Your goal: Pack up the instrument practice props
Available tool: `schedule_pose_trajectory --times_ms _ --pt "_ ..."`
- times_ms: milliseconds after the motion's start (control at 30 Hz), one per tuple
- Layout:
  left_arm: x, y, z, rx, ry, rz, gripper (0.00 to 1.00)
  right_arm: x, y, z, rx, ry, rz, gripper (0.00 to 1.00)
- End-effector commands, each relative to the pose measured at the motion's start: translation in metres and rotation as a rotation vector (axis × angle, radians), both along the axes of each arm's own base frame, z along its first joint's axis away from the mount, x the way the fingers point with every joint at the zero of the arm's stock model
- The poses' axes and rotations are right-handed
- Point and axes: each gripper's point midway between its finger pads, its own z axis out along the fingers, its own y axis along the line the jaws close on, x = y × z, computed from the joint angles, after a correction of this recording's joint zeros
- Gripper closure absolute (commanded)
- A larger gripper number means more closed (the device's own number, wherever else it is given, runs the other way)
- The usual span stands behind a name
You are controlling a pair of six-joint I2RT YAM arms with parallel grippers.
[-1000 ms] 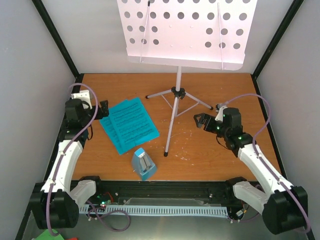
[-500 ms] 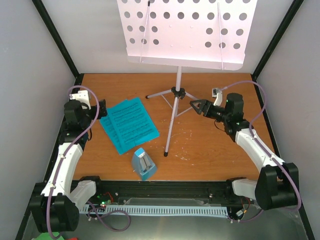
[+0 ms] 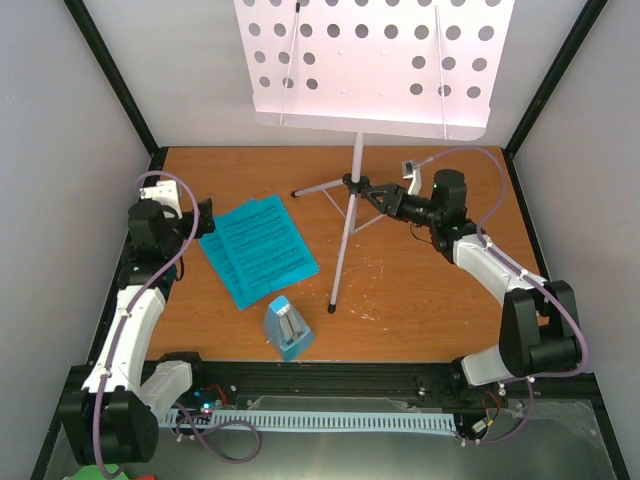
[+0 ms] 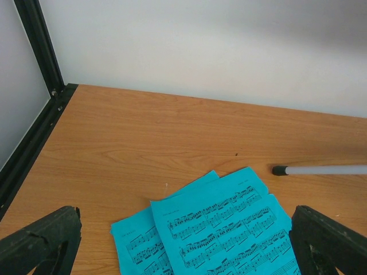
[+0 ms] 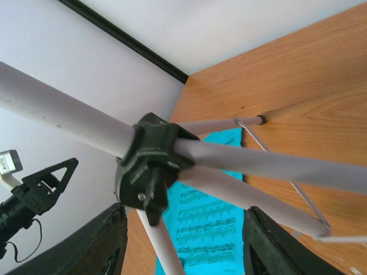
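The grey music stand (image 3: 370, 60) stands at the back of the table, its perforated desk high over its tripod hub (image 3: 353, 183). My right gripper (image 3: 372, 192) reaches that hub from the right. In the right wrist view the hub (image 5: 152, 166) and two legs lie between the parted fingers (image 5: 109, 240), with a gap on both sides, so the gripper (image 5: 183, 240) is open. The bright-blue sheet-music pages (image 3: 258, 250) lie at left, just ahead of my open left gripper (image 3: 207, 218), and show between its fingers (image 4: 229, 229). The light-blue metronome (image 3: 287, 328) stands near the front edge.
A stand leg's black tip (image 4: 280, 170) rests just beyond the pages. Grey walls and black frame posts (image 3: 120, 90) enclose the wooden table (image 3: 430, 300). A pale cable rail (image 3: 330, 420) runs along the near edge between the arm bases.
My right arm has swung left and back from mid-table to the stand's hub, and its jaws have narrowed. The left arm has barely shifted.
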Motion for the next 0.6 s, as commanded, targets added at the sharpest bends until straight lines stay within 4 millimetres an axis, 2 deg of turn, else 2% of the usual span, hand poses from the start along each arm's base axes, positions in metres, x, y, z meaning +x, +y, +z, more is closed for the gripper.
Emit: schedule_pose_trajectory --times_ms 0,300,567 --pt "0.0012 0.0010 0.0073 0.013 -0.027 -0.004 0.01 -0.0024 0.0130 0.0154 0.032 -0.049 0.041 0.50" --pt "0.0035 -0.0017 0.0029 0.005 -0.012 -0.018 0.01 0.0040 0.0076 0.0097 -0.035 -0.075 0.004 0.65" --pt "0.0049 -0.0023 -0.0006 -0.001 -0.002 -0.021 0.00 0.0033 0.0096 0.0147 -0.042 -0.105 0.023 0.74"
